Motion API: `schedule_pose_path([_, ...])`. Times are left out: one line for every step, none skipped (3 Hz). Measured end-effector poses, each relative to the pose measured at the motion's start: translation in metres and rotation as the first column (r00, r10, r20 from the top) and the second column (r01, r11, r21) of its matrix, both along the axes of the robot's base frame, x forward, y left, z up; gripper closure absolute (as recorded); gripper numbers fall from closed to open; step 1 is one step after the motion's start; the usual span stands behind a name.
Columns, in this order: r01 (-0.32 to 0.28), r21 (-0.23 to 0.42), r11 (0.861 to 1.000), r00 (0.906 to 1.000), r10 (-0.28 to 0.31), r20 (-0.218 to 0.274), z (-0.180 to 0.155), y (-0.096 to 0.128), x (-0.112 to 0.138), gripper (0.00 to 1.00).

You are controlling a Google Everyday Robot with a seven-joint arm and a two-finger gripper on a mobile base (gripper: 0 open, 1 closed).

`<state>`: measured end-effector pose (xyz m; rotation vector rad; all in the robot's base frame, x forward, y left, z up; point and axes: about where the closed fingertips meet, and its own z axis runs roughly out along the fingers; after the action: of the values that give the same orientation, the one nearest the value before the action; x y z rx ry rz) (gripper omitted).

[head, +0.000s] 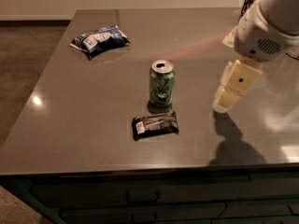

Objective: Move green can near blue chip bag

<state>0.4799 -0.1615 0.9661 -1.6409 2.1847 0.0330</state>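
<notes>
My end effector [223, 101] hangs over the right side of the grey table [70, 125], well clear of the goods; I cannot tell whether it is open or closed. The green can [162, 83] stands upright at mid-table, long axis vertical, its opened silver top facing up. The blue chip bag [99, 40] lies flat at the far left, well apart from the can. A black packet [155, 125], white end to the left, lies just in front of the can.
</notes>
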Motion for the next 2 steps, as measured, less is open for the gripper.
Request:
schedule_pose_path([0.008, 0.07, 0.998, 0.9999, -0.009, 0.009, -0.007, 0.031, 0.021, 0.0])
schedule_pose_path([0.009, 0.179, 0.984, 0.9993, -0.016, 0.033, -0.016, 0.072, 0.042, 0.0])
